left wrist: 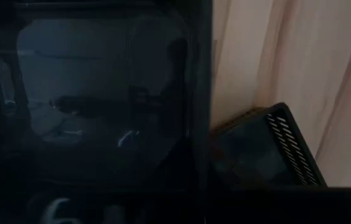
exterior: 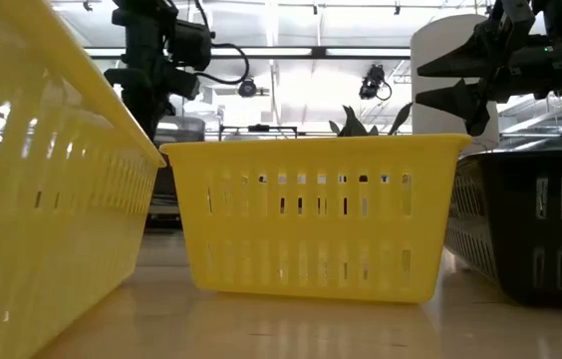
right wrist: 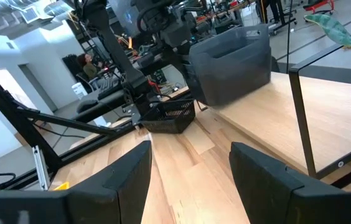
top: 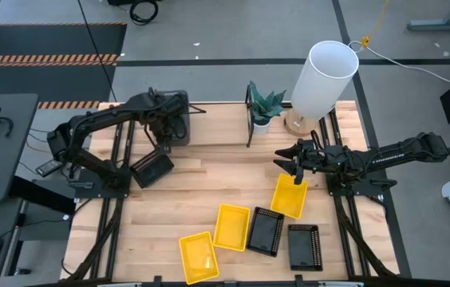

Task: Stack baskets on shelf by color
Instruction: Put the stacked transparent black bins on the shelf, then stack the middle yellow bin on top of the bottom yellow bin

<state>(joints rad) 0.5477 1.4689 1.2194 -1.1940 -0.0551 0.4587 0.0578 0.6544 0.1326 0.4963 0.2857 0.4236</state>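
Observation:
In the high view my right gripper is open in the air above the far end of a yellow basket; its wrist view shows nothing between the fingers. Two more yellow baskets and two black mesh baskets lie flat on the tabletop. My left gripper is over a grey basket at the left part of the shelf. The grey basket's inside fills the left part of the left wrist view. A third black basket lies below.
A small potted plant and a white cylinder on a wooden foot stand at the far edge. The shelf's black wire end frame rises beside the plant. Bare wood lies between both arms. A person sits in the room behind.

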